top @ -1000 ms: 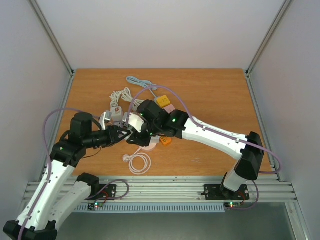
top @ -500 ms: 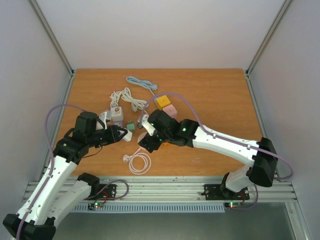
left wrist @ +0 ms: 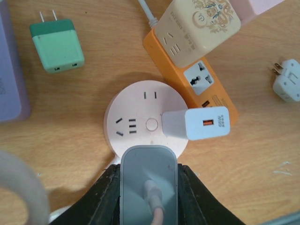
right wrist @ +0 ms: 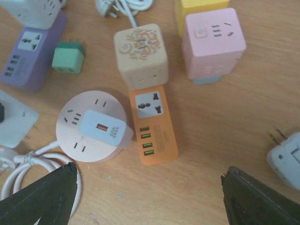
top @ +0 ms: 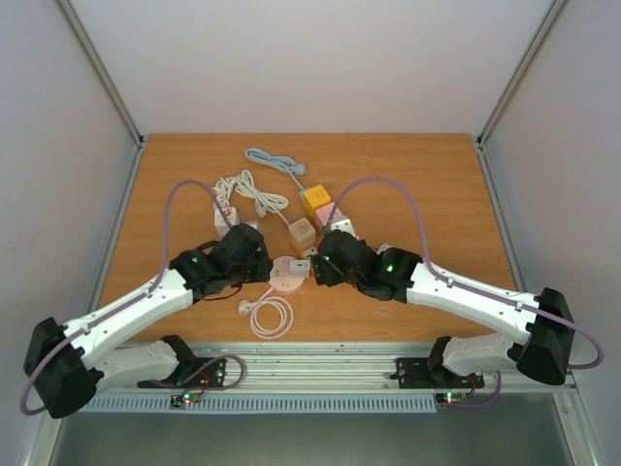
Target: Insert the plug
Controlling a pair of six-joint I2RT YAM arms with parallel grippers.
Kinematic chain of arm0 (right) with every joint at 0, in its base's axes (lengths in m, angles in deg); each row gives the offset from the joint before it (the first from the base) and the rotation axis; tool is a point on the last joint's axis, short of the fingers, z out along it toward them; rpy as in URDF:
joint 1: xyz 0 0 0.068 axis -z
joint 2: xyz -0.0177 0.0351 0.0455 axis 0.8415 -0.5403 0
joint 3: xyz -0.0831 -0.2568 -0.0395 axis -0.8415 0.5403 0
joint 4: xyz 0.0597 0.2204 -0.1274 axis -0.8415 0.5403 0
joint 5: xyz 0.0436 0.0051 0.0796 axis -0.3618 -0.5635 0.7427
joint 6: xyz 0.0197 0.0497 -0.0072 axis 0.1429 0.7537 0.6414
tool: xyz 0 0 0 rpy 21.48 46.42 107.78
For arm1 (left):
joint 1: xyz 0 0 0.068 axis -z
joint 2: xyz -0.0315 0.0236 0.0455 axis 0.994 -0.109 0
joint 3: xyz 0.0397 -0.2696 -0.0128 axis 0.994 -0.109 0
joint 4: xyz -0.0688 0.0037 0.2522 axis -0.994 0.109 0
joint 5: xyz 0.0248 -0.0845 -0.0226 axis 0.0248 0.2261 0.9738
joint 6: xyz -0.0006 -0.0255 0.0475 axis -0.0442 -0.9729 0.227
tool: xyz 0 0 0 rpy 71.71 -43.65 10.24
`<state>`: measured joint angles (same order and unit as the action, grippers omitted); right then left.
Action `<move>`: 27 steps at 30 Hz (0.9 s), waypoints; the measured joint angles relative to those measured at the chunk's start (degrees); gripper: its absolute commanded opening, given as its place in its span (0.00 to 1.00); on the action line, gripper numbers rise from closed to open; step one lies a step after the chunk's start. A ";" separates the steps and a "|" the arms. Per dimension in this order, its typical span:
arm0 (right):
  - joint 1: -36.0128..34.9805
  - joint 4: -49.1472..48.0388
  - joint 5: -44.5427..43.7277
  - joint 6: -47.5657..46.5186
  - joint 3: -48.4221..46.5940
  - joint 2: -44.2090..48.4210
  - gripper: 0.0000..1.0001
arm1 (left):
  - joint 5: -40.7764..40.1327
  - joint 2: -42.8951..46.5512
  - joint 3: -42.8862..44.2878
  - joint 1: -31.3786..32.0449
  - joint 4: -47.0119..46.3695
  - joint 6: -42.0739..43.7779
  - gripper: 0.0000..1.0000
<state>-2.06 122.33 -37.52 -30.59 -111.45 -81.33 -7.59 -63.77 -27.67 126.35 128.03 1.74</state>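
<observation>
The left gripper [left wrist: 148,177] pinches a grey block [left wrist: 149,161] with a cable running from it, in the air, clear of the round pink socket [left wrist: 133,105]; the white charger plug [left wrist: 202,123] sits on that socket's face, overhanging toward the orange power strip [left wrist: 206,89]; the right gripper [right wrist: 150,171] hangs spread wide above the table [right wrist: 206,140], grasping nothing; a green adapter [left wrist: 57,44] lies apart

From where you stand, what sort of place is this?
Probably a lab robot test cell: a wooden tabletop boxed in by plain white walls and aluminium framing, strewn with practice sockets like the round pink socket and orange power strip.
</observation>
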 measured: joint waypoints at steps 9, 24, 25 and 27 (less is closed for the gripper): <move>0.00 1.90 -2.38 6.56 2.19 1.79 0.86 | -4.98 -6.36 -4.72 2.12 -10.54 -0.39 0.09; 0.07 2.86 -3.19 7.52 2.49 1.86 0.87 | -6.27 -12.52 -6.05 2.75 -18.18 2.73 0.08; 0.07 2.89 -3.23 7.54 2.51 1.84 0.87 | -6.49 -12.59 -6.05 2.84 -18.25 2.71 0.08; 0.07 2.91 -3.37 7.58 2.51 1.75 0.87 | -6.86 -12.63 -6.05 2.91 -18.21 2.64 0.08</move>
<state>-1.99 125.23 -40.89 -23.00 -108.93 -79.58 -14.45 -76.40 -33.73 129.26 109.82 4.38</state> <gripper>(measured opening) 0.867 0.274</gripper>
